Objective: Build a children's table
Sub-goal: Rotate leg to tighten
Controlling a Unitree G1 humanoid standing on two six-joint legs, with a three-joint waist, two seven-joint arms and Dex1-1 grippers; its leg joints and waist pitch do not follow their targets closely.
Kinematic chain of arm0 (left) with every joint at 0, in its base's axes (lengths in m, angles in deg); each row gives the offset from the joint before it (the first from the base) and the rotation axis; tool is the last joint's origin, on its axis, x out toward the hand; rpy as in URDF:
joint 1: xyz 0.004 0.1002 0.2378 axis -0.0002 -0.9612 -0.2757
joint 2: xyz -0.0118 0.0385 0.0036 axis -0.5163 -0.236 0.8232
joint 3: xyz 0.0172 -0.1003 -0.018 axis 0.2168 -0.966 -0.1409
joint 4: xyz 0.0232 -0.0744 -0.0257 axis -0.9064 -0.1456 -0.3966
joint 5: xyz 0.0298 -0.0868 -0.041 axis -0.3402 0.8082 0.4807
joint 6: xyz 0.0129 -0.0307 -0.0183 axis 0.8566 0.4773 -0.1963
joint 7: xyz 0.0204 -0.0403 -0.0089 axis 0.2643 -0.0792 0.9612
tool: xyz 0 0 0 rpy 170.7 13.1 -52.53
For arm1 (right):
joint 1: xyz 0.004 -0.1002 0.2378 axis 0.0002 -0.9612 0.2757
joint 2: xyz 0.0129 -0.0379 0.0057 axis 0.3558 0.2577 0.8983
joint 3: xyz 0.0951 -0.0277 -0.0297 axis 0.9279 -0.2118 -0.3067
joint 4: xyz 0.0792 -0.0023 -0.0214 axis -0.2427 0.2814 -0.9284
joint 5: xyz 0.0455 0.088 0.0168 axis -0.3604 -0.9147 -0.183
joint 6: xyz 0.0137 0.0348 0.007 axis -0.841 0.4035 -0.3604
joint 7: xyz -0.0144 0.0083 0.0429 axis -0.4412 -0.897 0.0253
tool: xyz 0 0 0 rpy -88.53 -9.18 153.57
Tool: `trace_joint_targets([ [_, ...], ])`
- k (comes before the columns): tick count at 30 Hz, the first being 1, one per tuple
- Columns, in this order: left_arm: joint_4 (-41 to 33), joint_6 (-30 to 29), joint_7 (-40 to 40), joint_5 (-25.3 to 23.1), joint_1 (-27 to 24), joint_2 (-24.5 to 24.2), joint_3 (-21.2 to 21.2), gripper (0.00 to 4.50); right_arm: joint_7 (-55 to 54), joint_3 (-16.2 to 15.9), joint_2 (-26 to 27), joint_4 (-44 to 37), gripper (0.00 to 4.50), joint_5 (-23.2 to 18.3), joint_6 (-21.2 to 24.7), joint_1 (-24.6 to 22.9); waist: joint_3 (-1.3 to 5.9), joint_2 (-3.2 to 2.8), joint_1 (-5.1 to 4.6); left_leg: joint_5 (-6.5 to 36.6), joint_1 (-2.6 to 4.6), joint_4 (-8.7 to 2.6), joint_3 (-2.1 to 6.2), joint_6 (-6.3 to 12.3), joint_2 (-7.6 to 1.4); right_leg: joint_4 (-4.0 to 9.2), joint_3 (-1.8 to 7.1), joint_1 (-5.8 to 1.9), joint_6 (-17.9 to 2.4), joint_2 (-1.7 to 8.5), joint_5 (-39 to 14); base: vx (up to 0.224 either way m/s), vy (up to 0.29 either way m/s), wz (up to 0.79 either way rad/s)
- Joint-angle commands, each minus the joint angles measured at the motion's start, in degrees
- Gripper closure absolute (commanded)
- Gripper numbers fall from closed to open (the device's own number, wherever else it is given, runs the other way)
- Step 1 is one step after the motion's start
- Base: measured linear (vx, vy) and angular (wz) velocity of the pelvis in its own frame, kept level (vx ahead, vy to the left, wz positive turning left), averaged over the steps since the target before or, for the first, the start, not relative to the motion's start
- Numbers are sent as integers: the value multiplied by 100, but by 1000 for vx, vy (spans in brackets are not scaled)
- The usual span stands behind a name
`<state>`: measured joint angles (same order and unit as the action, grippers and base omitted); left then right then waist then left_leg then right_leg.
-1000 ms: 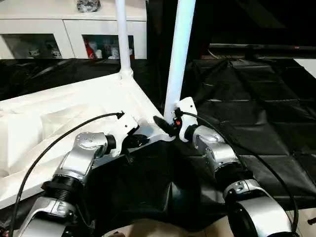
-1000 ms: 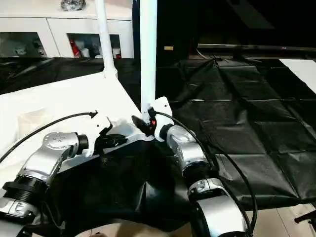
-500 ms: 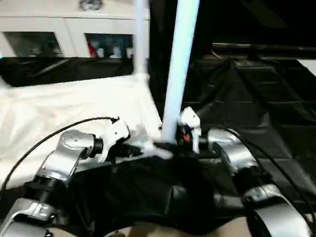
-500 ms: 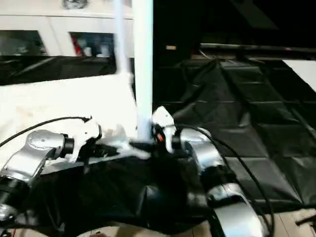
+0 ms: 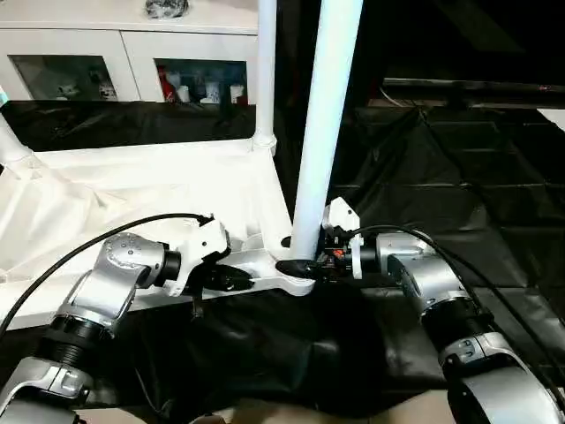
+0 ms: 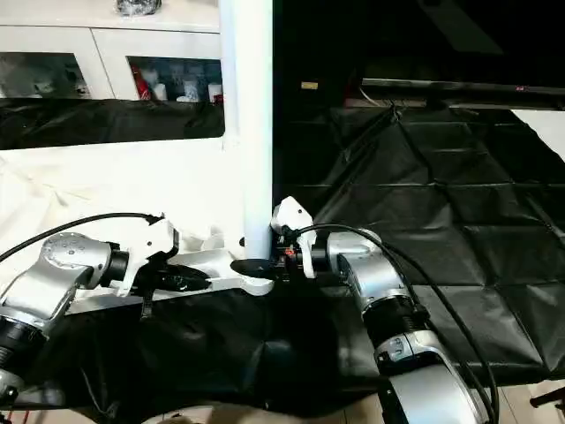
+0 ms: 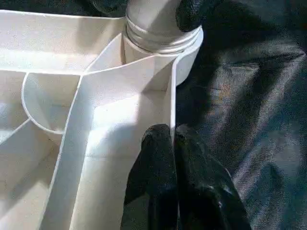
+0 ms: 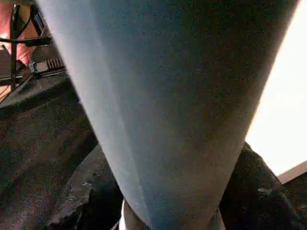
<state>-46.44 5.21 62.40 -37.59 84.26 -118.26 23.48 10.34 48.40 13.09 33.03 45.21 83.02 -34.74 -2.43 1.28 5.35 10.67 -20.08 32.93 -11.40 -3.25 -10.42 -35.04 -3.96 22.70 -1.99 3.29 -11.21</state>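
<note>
My right fingers (image 5: 305, 264) grip the near leg (image 5: 322, 132) seated in the upturned tabletop (image 5: 132, 194)'s corner socket, left fingers (image 7: 175, 163) pinching its rim; three legs stand, a fourth seemingly remains.

left gripper (image 7: 173, 143) jaws pinched closed, right gripper (image 5: 305, 262) jaws clamped, silver forearms converging

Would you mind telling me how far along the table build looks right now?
Done: the far leg stands in its socket. In hand: the right gripper clasps the near leg at the corner socket while the left gripper pinches the tabletop rim. Left: seating this leg; remaining legs can't be judged.
</note>
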Motion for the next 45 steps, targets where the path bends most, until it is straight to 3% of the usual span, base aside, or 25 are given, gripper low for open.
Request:
trace_joint_targets([
  [1,54,-111,-391,-91,44,207,66,450,308,-510,233,116,237,38,295,-240,278,-30,7,1126,44,-370,161,155,-355,449,346,-241,-1040,556,-1443,0,0,0],
  [4,238,-112,-860,-159,201,424,-43,450,-161,-376,421,217,241,41,360,-253,244,-31,-5,1362,78,-388,172,87,-345,519,353,-207,-931,565,-1965,0,0,0],
  [5,394,-117,-1187,-212,332,596,-93,450,-894,-238,618,502,241,187,285,-181,236,-34,-3,1441,91,-397,184,60,-349,536,351,-199,-894,573,-2137,0,0,0],
  [7,456,-138,-1330,-228,392,677,-107,450,-1264,-156,718,660,243,240,271,-133,197,-41,-32,1796,167,-398,201,-45,-328,623,350,-141,-759,590,-2810,0,0,0],
  [8,517,-156,-1487,-244,455,773,-121,450,-1708,-59,837,838,244,287,251,-78,151,-57,-82,2065,177,-418,238,-113,-319,667,330,-125,-627,598,-3325,0,0,0],
  [9,570,-169,-1614,-260,512,862,-127,450,-2067,39,942,983,247,297,239,-30,150,-39,-113,2344,233,-407,272,-169,-298,735,288,-107,-422,614,-3866,0,0,0],
  [11,662,-175,-1802,-307,598,987,-119,450,-2519,174,1090,1163,248,279,227,46,166,-40,-148,2435,239,-402,308,-185,-285,786,272,-108,-257,638,-4126,0,0,0],
  [12,789,-159,-2032,-393,707,1148,-101,450,-3034,346,1280,1363,249,229,230,158,170,-59,-169,2461,226,-424,322,-190,-286,791,256,-110,-234,617,-4037,0,0,0],
  [13,833,-149,-2108,-427,741,1203,-95,450,-3180,396,1341,1420,249,209,230,195,161,-83,-211,2628,273,-426,326,-223,-292,816,236,-65,-254,595,-3979,0,0,0],
  [14,893,-145,-2223,-476,792,1297,-82,450,-3413,457,1434,1503,249,197,205,258,167,-78,-229,2727,288,-423,339,-230,-287,826,205,-72,-254,592,-3947,-51,32,-2],
  [15,944,-142,-2319,-514,845,1436,-60,450,-3729,509,1559,1627,249,231,114,362,165,-112,-257,2868,300,-433,348,-233,-294,840,184,-74,-286,590,-3822,-51,32,-2],
  [19,986,-93,-2355,-529,877,1541,-16,450,-3622,468,1647,1707,249,303,-134,440,163,-136,-292,3191,265,-503,384,-239,-330,826,153,-129,-427,605,-3301,0,0,0],
  [20,991,-85,-2356,-526,878,1541,-13,450,-3577,448,1642,1705,195,317,-181,437,161,-136,-289,3222,281,-498,380,-239,-326,832,155,-119,-441,612,-3302,0,0,0],
  [21,1010,-38,-2345,-509,880,1538,-4,450,-3308,393,1615,1681,195,321,-312,414,161,-121,-291,3218,283,-492,374,-224,-318,835,164,-112,-460,630,-3326,0,0,0],
  [24,958,79,-2059,-469,789,1371,3,450,-2622,454,1499,1501,175,95,-169,349,172,-100,-268,2920,224,-503,366,-102,-326,811,212,-154,-495,671,-3261,0,0,0],
  [25,954,116,-1973,-464,762,1320,-1,450,-2414,376,1431,1447,175,93,-185,324,192,-104,-256,2678,178,-515,359,-79,-339,767,233,-192,-583,679,-3021,0,0,0],
  [28,835,196,-1582,-379,632,1123,-6,450,-1733,125,1162,1176,136,91,-212,211,212,-113,-209,2223,135,-500,299,13,-355,681,282,-216,-840,666,-2317,0,0,0],
  [30,773,239,-1406,-331,580,1043,0,450,-1516,78,1061,1076,136,63,-184,183,227,-98,-183,1981,112,-488,280,78,-358,628,282,-257,-962,663,-2044,52,-30,3],
  [32,624,340,-1012,-211,462,871,23,450,-1082,2,843,911,136,43,-153,137,257,-121,-155,1654,96,-467,250,142,-349,595,278,-292,-1054,654,-1752,59,-44,2],
  [33,540,383,-811,-148,404,784,38,450,-849,-41,720,814,136,39,-124,106,267,-100,-127,1441,70,-443,230,229,-351,561,274,-311,-1104,637,-1504,60,-48,3],
  [37,343,289,-432,-41,296,559,77,450,-139,-219,284,495,136,73,-62,-38,346,-116,-21,483,-2,-347,199,524,-359,367,240,-363,-1339,610,-170,47,-40,1],
  [39,274,277,-277,30,260,487,92,450,144,-298,78,360,136,134,-58,-119,338,-111,39,381,35,-327,172,589,-368,366,227,-324,-1382,587,48,0,0,0],
  [41,199,238,-144,85,224,431,106,450,404,-384,-122,238,136,178,-34,-186,349,-118,75,358,24,-320,174,576,-381,331,213,-344,-1388,582,128,0,0,0],
  [45,104,237,35,138,184,351,126,450,717,-489,-407,42,136,183,56,-235,309,-131,96,781,51,-364,188,373,-399,413,200,-336,-1247,576,-546,0,0,0],
])
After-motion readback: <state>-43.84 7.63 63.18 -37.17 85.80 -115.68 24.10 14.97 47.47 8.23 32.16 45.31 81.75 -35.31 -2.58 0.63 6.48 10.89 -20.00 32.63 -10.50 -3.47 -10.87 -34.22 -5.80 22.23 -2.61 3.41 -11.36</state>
